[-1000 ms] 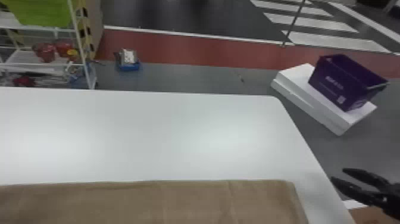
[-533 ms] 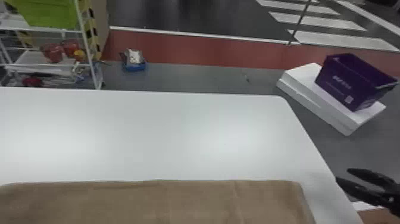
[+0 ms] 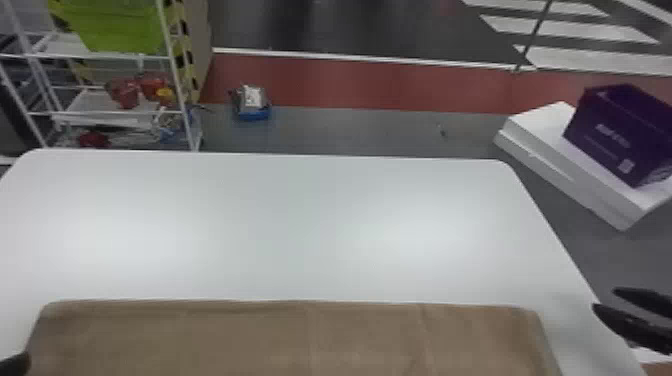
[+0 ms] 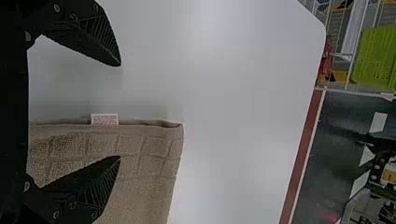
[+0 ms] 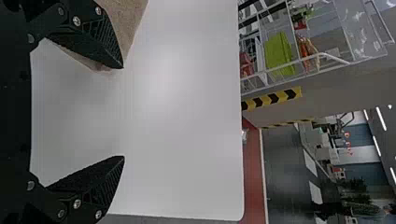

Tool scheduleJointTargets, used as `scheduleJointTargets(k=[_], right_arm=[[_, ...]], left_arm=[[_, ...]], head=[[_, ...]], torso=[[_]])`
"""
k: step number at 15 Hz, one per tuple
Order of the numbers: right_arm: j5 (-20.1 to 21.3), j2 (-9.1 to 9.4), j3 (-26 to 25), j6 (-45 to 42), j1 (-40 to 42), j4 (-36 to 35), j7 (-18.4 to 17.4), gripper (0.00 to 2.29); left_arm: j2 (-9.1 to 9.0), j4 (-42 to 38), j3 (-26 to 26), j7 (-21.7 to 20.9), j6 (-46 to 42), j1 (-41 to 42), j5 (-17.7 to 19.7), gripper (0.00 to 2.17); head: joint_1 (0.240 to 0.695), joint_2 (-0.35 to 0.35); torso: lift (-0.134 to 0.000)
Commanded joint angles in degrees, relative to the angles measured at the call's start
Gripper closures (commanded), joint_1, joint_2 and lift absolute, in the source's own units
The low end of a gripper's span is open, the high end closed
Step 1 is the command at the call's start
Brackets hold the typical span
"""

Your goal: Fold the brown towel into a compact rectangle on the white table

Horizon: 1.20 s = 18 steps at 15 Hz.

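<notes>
Keeping its two fingers apart, the left gripper (image 3: 14, 365) is hanging at the left end of the brown towel (image 3: 250, 340) and is holding nothing. The towel is lying across the white worktop (image 3: 300, 225); its far edge is running almost parallel to the worktop's far edge, and its right end is staying inside the worktop's right edge. In the left wrist view, one finger is standing out over the bare worktop, the other is covering part of the towel, and a small white label (image 4: 105, 119) is sticking out from the towel's left edge.

At the worktop's right edge, the right gripper (image 3: 605, 298) is waiting, also empty, with its fingers spreading wide. Farther out, beyond the right edge, a purple crate (image 3: 610, 135) is sitting on white slabs (image 3: 565, 165). Behind the far left corner, a white rack (image 3: 175, 70) is carrying a green bin (image 3: 120, 25).
</notes>
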Motion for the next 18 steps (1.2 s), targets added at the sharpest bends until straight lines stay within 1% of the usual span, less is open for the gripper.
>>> scheduleJointTargets(k=[1,4,6,10,14,18], right_arm=[[-0.1,-0.04,-0.3,-0.6,0.4,0.1,0.2,0.22],[-0.8,-0.04,-0.6,-0.8,0.6,0.1,0.2,0.22],[-0.8,-0.04,-0.7,-0.8,0.6,0.1,0.2,0.22],[-0.8,0.05,-1.0,-1.0,1.1,0.1,0.2,0.22],[-1.4,-0.13,-1.8,-1.9,1.2,0.4,0.2,0.22],[-2.0,-0.04,-1.6,-3.1,1.1,1.0,0.2,0.22]], left_arm=[[-0.15,-0.1,-1.2,0.1,-0.1,0.4,-1.3,0.21],[-0.15,-0.3,-3.0,0.7,-0.1,0.8,-2.0,0.21],[-0.15,0.1,-3.6,1.9,-2.2,0.8,-2.1,0.21],[-0.15,0.5,-5.4,4.2,-4.6,1.0,-5.2,0.21],[-0.15,0.4,-6.1,4.1,-4.1,1.1,-7.2,0.21],[-0.15,0.4,-6.4,3.4,-2.7,0.9,-8.2,0.22]], head=[[0.695,-0.137],[0.695,-0.149],[0.695,-0.161],[0.695,-0.157],[0.695,-0.157],[0.695,-0.163]], torso=[[-0.123],[-0.123],[-0.123],[-0.123],[-0.123],[-0.123]])
